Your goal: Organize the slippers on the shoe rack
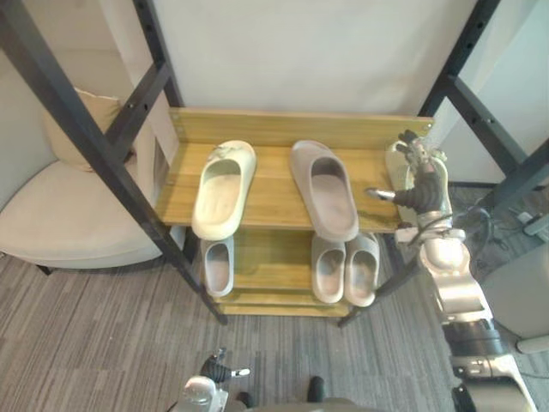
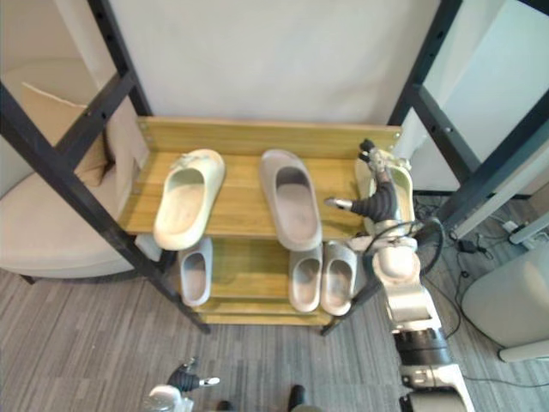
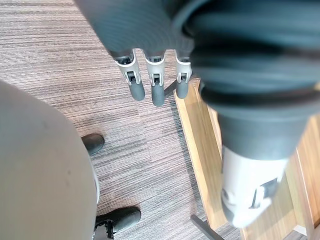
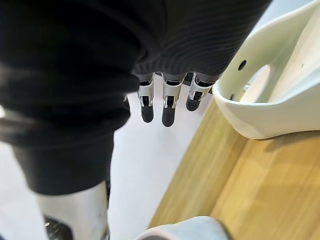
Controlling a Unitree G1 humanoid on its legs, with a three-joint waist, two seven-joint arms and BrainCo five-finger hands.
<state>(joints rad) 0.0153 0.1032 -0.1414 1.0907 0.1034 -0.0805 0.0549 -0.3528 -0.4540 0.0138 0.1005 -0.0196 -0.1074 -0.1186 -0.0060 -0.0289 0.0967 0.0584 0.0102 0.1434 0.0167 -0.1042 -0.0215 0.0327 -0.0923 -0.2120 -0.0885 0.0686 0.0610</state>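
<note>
Currently, shoe rack (image 1: 274, 129), top shelf: cream slipper (image 1: 223, 189) left, grey slipper (image 1: 324, 190) centre, second cream slipper (image 4: 280, 100) at the right end, just beside the right hand (image 1: 419, 184), whose fingers (image 4: 168, 107) hang straight, side by side, holding nothing. Lower shelf: single grey slipper (image 1: 218, 264) left, grey pair (image 1: 345, 269) right. Left hand (image 1: 214, 367) low over the carpet (image 1: 86, 343), fingers (image 3: 157, 90) straight, empty.

Three slippers (image 1: 225, 187) on the top shelf (image 1: 274, 184), three on the lower shelf (image 1: 262, 257), armchair (image 1: 60, 215) at left.

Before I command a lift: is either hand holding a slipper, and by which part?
Nothing is held. The right hand is open beside the cream slipper; the left hand hangs open, low by the floor.
</note>
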